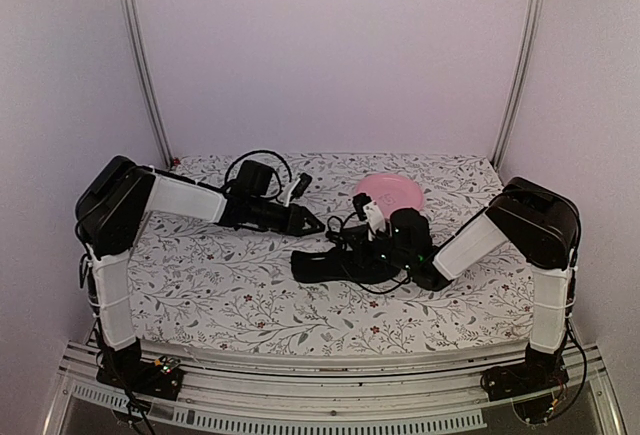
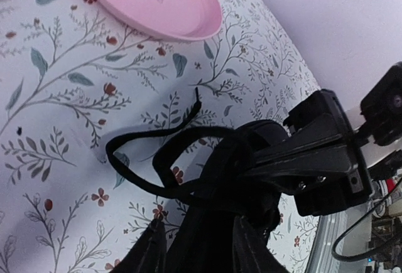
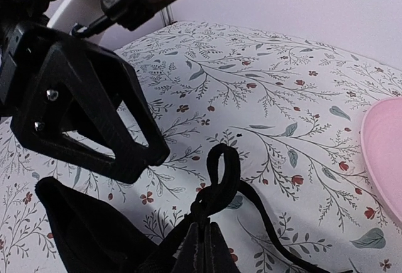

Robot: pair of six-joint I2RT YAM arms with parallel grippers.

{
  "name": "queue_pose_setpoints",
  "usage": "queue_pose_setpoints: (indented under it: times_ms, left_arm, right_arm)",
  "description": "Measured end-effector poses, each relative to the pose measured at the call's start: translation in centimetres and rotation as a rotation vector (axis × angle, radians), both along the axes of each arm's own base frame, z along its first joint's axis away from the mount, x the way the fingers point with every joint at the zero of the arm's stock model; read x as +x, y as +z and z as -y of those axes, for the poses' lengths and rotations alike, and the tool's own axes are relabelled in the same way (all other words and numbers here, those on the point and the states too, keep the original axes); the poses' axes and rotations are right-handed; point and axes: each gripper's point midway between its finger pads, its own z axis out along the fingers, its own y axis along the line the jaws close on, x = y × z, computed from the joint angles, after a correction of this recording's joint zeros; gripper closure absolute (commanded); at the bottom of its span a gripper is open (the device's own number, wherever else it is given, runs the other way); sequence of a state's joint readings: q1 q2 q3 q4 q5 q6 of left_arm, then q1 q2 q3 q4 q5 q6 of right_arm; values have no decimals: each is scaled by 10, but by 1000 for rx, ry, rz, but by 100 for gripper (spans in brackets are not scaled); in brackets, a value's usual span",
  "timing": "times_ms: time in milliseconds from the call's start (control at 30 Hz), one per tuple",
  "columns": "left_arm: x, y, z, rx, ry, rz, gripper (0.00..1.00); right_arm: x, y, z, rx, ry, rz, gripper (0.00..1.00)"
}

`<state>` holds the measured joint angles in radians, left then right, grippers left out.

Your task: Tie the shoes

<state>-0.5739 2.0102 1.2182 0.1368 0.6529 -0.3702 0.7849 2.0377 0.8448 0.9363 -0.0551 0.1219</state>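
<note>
- The right gripper (image 3: 202, 232) is clenched tight. Its two black fingers are pressed together on a thin black lace (image 3: 223, 147), and a small loop of that lace stands up out of the fingertips toward 12 o'clock in the right wrist view.
- The left gripper (image 1: 314, 223) has its fingers somewhat apart. In its own wrist view dark material fills the gap between them, and I cannot tell whether it is pinching anything there.
- The all-black low-cut shoe (image 1: 335, 266) lies near the middle of the table, a little to the right. From above, its length runs from 9 o'clock to 3 o'clock.
- From the shoe's middle, the left gripper sits at about 11 o'clock, just beside it, with its tip pointing toward 3 o'clock.
- The right gripper is down over the shoe's 3 o'clock half, reaching in from the right.
- The two grippers are close together. In the right wrist view the left one's triangular black finger frame sits at about 10 o'clock from the lace loop, near it but not touching.
- In the left wrist view, another stretch of lace lies slack on the cloth in a long flat loop bulging toward 9 o'clock, and a loose end points toward 12 o'clock.
- A round pink plate (image 1: 390, 191) rests near the back of the table, at about 1 o'clock from the shoe.
- A white tablecloth (image 1: 220, 290) printed with grey-green sprigs and small red flowers covers the table under it all.
</note>
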Motion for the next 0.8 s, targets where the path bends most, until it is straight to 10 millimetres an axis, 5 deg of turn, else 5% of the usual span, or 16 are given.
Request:
queue_pose_setpoints:
  times_ms: [200,333,467,800]
  left_arm:
    - [-16,-34,-2,31,-9,-111,60]
    - [-43,-49,-5,0,-36,-206,60]
    - [-57,-44,-2,-40,-41,-226,60]
    - [-152,-27,33,-104,-155,-333,60]
  right_arm:
    - [0,-2,3,-1,-2,-24,98]
    - [-4,4,1,0,19,-34,98]
    - [-9,19,-1,15,49,-30,98]
    - [-46,37,8,12,160,-81,98]
